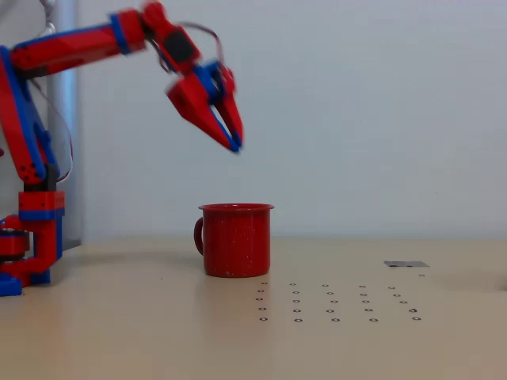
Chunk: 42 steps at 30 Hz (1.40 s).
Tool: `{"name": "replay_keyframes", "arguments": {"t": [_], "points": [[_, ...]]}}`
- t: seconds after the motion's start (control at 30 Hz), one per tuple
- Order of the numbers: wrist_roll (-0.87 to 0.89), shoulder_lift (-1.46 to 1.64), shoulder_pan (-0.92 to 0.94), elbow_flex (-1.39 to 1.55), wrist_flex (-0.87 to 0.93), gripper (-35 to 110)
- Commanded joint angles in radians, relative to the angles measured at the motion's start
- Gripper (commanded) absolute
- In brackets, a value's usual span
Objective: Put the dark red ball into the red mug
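1. The gripper [235, 145] hung high above the red mug [235, 240], tips pinched together, apparently holding nothing.
2. Mug sat directly below, handle left.
3. The ball may already be inside; I couldn't tell.

1. This looks like a lab or a test bench, not a home: the wall [380, 111] behind is bare and pale, nothing hanging on it.
2. The tabletop [119, 332] is plain beige, with a grid of small ringed holes [337, 302] set in neat rows toward its right front.
3. A red-and-blue hobby-style robot arm [47, 95] stands mounted at the tabletop's left edge, thin cables looping off it.
4. A grey metal post or panel [67, 119] rises behind the arm.
5. A small flat grey plate [405, 264] lies near the tabletop's right rear edge.
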Motion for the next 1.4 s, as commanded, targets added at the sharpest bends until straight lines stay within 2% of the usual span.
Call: {"name": "replay_keyframes", "arguments": {"t": [0.0, 0.07, 0.13, 0.23, 0.27, 0.37, 0.43, 0.57, 0.77, 0.97, 1.1, 1.13, 1.37], "points": [[-0.060, 0.183, 0.075, 0.040, 0.023, 0], [-0.112, 0.301, 0.158, 0.181, -0.003, -1], [-0.189, 0.460, 0.233, 0.442, -0.156, -2], [-0.132, 0.769, 0.339, 0.966, -0.666, -2], [-0.127, 0.847, 0.360, 1.091, -0.758, -2], [0.015, 0.957, 0.393, 1.238, -0.816, -2], [0.156, 1.037, 0.383, 1.308, -0.802, -2], [0.347, 1.190, 0.319, 1.413, -0.666, -2], [0.495, 1.313, 0.262, 1.437, -0.382, -2], [0.538, 1.436, 0.261, 1.463, -0.025, -2], [0.566, 1.479, 0.242, 1.508, -0.011, -2], [0.537, 1.479, 0.192, 1.608, -0.026, -2], [0.528, 1.479, 0.193, 1.608, -0.028, -2]]}}
